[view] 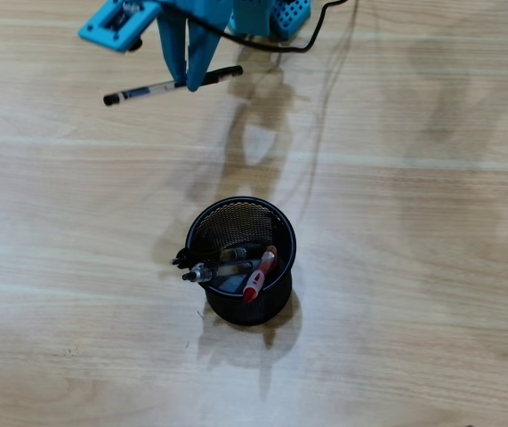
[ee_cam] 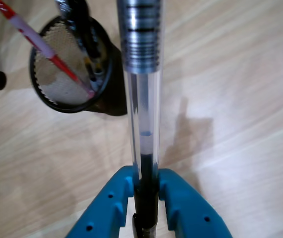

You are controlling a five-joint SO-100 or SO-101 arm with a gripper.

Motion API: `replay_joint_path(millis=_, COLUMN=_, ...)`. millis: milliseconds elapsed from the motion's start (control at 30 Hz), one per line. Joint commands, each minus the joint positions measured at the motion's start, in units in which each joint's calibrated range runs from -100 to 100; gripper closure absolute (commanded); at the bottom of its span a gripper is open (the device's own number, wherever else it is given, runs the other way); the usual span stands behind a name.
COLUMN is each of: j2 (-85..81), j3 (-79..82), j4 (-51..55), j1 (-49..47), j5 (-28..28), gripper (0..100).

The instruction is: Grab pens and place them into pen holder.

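Blue two-finger pincer [ee_cam: 146, 198] pinching a clear-barrelled black-sleeved pen [view: 172, 86] crosswise near the counter's far edge; tilt it tip-down (three pens already inside) over the black wire-mesh cylindrical holder [view: 282, 276] mid-counter.

- No text, brand, number or sign could be read in either view.
- The clear pen [view: 172, 86] carried dark marks on its barrel in the overhead view, too small to tell.
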Motion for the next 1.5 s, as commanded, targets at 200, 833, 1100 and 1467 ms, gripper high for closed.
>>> replay_joint_path(millis=200, j2=-0.7, j3=-2.3, j4=-25.7, j1=-12.4, j5=2.5, gripper=98)
replay_joint_path(millis=833, j2=14.5, j3=-0.9, j4=-69.8, j1=-17.7, j5=15.2, gripper=98)
replay_joint_path(millis=1100, j2=16.1, j3=11.2, j4=-77.8, j1=-15.2, j5=15.4, gripper=98)
replay_joint_path(millis=1467, j2=20.5, j3=22.4, j4=-94.4, j1=-11.8, j5=15.3, gripper=98)
